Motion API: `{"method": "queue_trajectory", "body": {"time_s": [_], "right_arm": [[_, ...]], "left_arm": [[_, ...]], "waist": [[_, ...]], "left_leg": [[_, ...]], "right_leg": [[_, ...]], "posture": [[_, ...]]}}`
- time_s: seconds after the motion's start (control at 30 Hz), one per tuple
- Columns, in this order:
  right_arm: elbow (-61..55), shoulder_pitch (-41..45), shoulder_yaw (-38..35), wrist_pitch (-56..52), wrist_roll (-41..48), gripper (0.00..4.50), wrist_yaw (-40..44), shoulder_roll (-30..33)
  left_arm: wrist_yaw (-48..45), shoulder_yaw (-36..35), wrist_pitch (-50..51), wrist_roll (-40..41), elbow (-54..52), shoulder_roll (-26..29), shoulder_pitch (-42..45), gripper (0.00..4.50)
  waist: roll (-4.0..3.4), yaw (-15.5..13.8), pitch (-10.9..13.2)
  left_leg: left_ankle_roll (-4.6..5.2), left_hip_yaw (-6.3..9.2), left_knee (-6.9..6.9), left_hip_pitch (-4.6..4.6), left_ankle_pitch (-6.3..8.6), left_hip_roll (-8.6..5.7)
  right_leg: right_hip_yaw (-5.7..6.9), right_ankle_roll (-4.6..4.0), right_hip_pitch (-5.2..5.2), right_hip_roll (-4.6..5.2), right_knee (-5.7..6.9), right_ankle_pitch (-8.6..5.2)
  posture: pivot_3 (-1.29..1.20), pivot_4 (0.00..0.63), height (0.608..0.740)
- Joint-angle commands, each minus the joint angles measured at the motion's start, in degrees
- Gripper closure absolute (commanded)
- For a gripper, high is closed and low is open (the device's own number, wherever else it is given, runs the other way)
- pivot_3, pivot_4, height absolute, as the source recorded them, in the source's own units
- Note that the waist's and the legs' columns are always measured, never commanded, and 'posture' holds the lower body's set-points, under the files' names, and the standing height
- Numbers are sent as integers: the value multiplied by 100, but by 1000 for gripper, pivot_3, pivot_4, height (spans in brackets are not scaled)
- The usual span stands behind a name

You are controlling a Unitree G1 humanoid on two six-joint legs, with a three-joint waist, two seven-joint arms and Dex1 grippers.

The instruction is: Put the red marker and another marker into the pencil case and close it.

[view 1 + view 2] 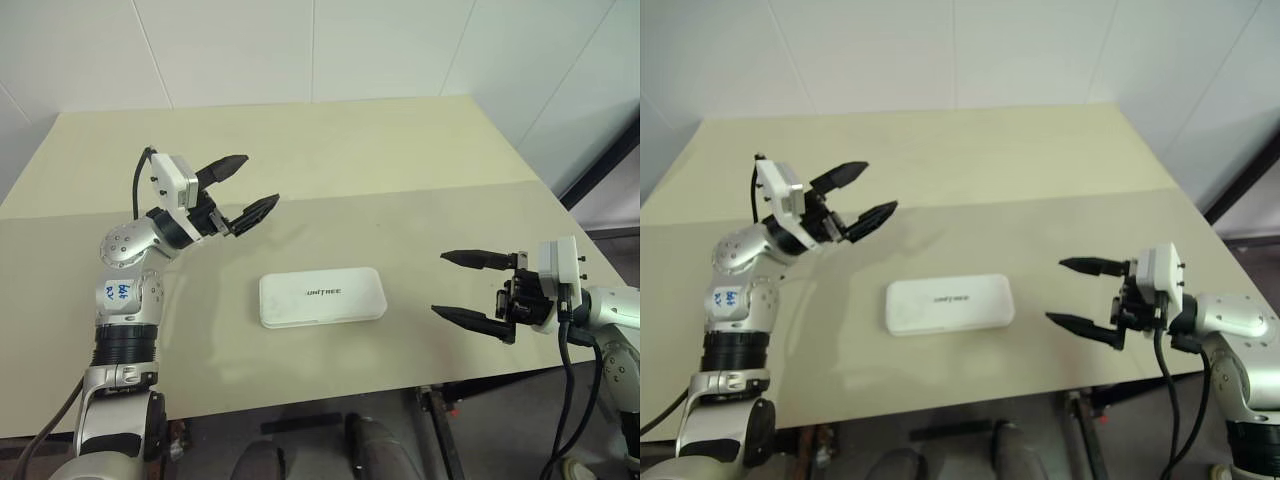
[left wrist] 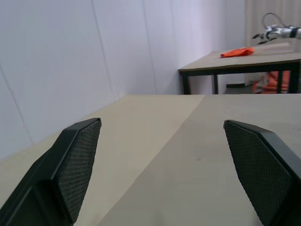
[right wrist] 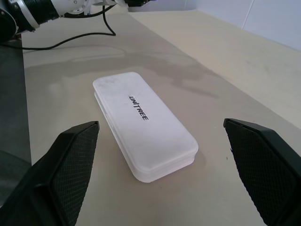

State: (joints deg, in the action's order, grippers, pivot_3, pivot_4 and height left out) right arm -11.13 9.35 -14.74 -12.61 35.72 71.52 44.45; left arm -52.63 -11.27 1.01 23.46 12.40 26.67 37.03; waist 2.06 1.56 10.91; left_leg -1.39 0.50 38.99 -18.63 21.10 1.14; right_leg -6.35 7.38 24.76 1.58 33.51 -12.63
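The white pencil case (image 1: 322,297) lies flat near the table's front middle, lid shut, dark lettering on top; the right wrist view shows the pencil case (image 3: 145,125) too. The red marker and the other marker are out of view. My left gripper (image 1: 240,188) hangs open above the table, up and to the left of the case, with nothing between its fingers (image 2: 77,162). My right gripper (image 1: 468,287) stands open to the right of the case, pointing toward it, apart from it and holding nothing.
The beige table (image 1: 400,150) stretches far behind the case; its front edge runs just below the case. In the left wrist view, another table (image 2: 235,61) with an orange cloth (image 2: 237,52) stands across the room.
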Motion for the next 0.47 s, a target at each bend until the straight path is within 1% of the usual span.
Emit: {"method": "queue_trajectory", "body": {"time_s": [0.03, 0.1, 0.2, 0.27, 0.37, 0.47], "right_arm": [[-453, -205, -98, -1, 92, 0, -226, -64], [-642, -394, -140, -22, 129, 0, -346, -108], [-826, -649, -275, -38, 193, 0, -451, -114], [-940, -805, -380, -15, 227, 0, -551, -125], [-1122, -1056, -526, 70, 227, 0, -734, -197], [-1117, -1099, -592, 193, 173, 0, -803, -243]], "left_arm": [[-612, 9, -267, 242, 148, 80, -54, 44], [-858, 38, -354, 273, 327, 62, -37, 44], [-1071, 136, -309, 311, 400, 9, 58, 44], [-1313, 223, -295, 300, 481, 43, 103, 44], [-2024, 208, -826, 260, 1145, 172, 344, 44], [-2830, 151, -1133, 375, 1565, 393, 469, 44]], "waist": [[-1, -2, 0], [0, -2, 0], [0, -4, 0], [-1, -17, 0], [-1, -12, 0], [-1, 1, 0]], "left_leg": [[0, 0, 0, -3, 0, 0], [2, 0, 0, -12, 2, 0], [2, 0, 11, -51, 2, -2], [2, 0, 11, -57, 2, -2], [2, -1, 11, -57, 2, -3], [3, -6, 11, -55, 1, -4]], "right_leg": [[0, 1, 3, 2, -1, 1], [3, 1, 12, 2, -2, 0], [3, 6, 49, 4, 3, 4], [3, 7, 54, 4, 4, 4], [4, 6, 56, 2, 3, 4], [1, 5, 56, 1, -4, 3]], "posture": [[0, 150, 740], [0, 150, 740], [0, 150, 740], [0, 150, 740], [0, 150, 740], [0, 150, 740]]}}
